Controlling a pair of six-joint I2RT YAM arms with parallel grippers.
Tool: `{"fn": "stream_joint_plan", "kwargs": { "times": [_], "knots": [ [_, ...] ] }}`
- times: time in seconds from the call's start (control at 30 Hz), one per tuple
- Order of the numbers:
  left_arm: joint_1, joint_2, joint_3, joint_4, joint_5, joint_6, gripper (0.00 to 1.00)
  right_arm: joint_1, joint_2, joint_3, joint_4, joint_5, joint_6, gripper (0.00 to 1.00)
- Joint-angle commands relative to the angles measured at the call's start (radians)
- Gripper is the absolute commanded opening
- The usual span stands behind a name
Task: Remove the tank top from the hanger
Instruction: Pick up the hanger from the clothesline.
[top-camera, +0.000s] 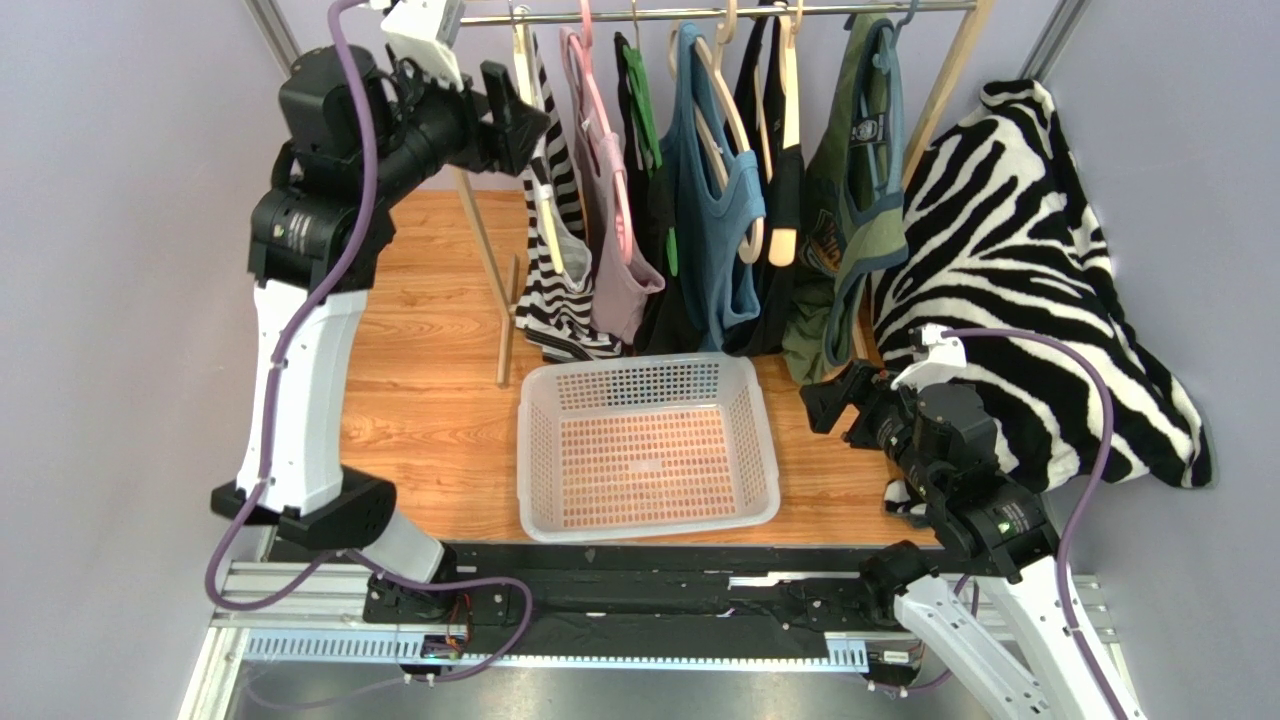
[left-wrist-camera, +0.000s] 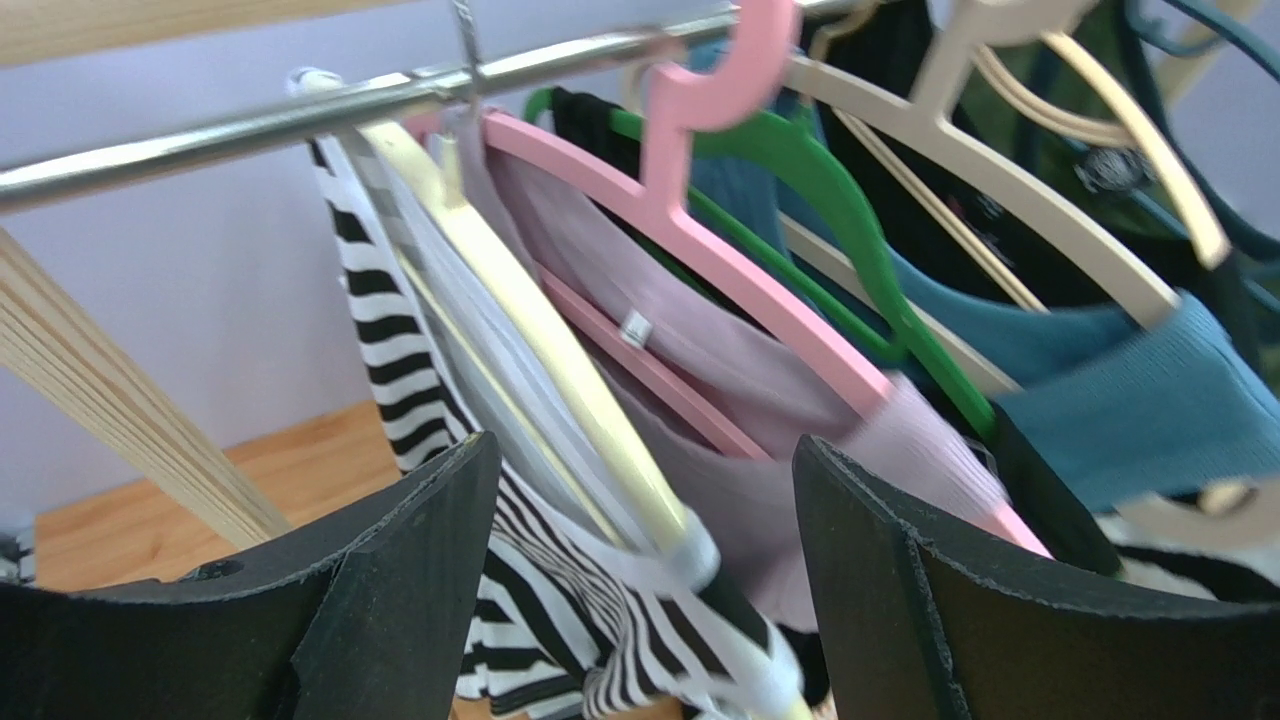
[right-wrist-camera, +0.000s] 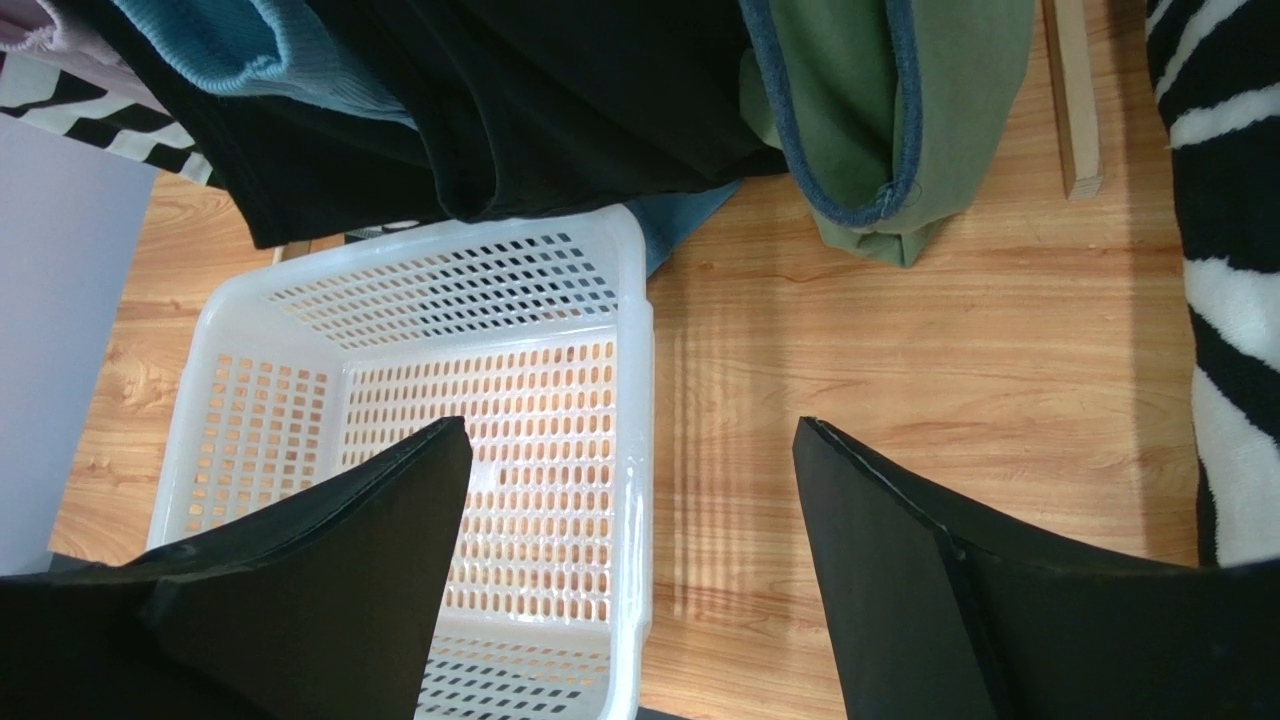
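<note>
Striped top (left-wrist-camera: 394, 360) hangs on cream hanger (left-wrist-camera: 559, 357) at the left end of the rail (left-wrist-camera: 226, 128), just beside a pink top (left-wrist-camera: 744, 375). Left gripper (left-wrist-camera: 643, 468) is raised to the hanger's shoulder with jaws spread and nothing gripped, judged lined up for a grasp. Right gripper (right-wrist-camera: 628, 435), likewise spread and empty, is held low just right of the basket (right-wrist-camera: 637, 360), presumably on standby.

L of basket (top-camera: 529, 450): open room over table (top-camera: 428, 405), w/ wood rack post (top-camera: 484, 240) at back-L. Behind basket: hung tops (top-camera: 706, 210) packed tight, blocking. R of basket: narrow strip, then zebra blanket (top-camera: 1037, 255).
</note>
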Motion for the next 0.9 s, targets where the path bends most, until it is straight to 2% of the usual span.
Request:
{"fn": "stream_joint_plan", "kwargs": {
  "times": [0.0,0.13,0.23,0.27,0.33,0.37,0.4,0.5,0.57,0.67,0.7,0.77,0.87],
  "knots": [
    [-0.01,0.072,0.104,0.042,-0.153,-0.063,0.8,0.035,0.017,0.053,0.029,0.078,-0.018,0.83],
    [-0.023,0.13,0.14,0.047,-0.2,-0.051,0.8,0.078,0.049,0.095,0.052,0.122,-0.03,0.83],
    [-0.037,0.141,0.119,0.046,-0.216,-0.035,0.74,0.197,0.104,0.155,0.073,0.242,-0.057,0.83],
    [-0.037,0.143,0.113,0.046,-0.214,-0.034,0.71,0.237,0.124,0.171,0.074,0.313,-0.076,0.83],
    [-0.039,0.141,0.099,0.043,-0.24,-0.022,0.58,0.383,0.19,0.2,0.075,0.409,-0.1,0.83],
    [-0.039,0.141,0.094,0.043,-0.245,-0.02,0.52,0.435,0.21,0.218,0.078,0.518,-0.128,0.83],
    [-0.039,0.135,0.088,0.044,-0.248,-0.009,0.44,0.54,0.233,0.224,0.086,0.573,-0.14,0.83],
    [-0.037,0.131,0.073,0.047,-0.249,0.003,0.38,0.694,0.313,0.257,0.086,0.728,-0.174,0.83],
    [-0.037,0.131,0.065,0.046,-0.248,0.004,0.39,0.766,0.356,0.279,0.084,0.789,-0.183,0.83],
    [-0.037,0.135,0.061,0.046,-0.251,0.015,0.47,0.829,0.39,0.299,0.081,0.834,-0.194,0.83],
    [-0.039,0.137,0.062,0.043,-0.257,0.02,0.57,0.84,0.396,0.309,0.08,0.842,-0.197,0.83],
    [-0.037,0.141,0.058,0.041,-0.269,0.023,0.68,0.872,0.404,0.313,0.08,0.865,-0.199,0.83],
    [-0.039,0.144,0.048,0.049,-0.286,0.043,0.73,0.891,0.413,0.321,0.078,0.869,-0.205,0.83]
  ]
}}
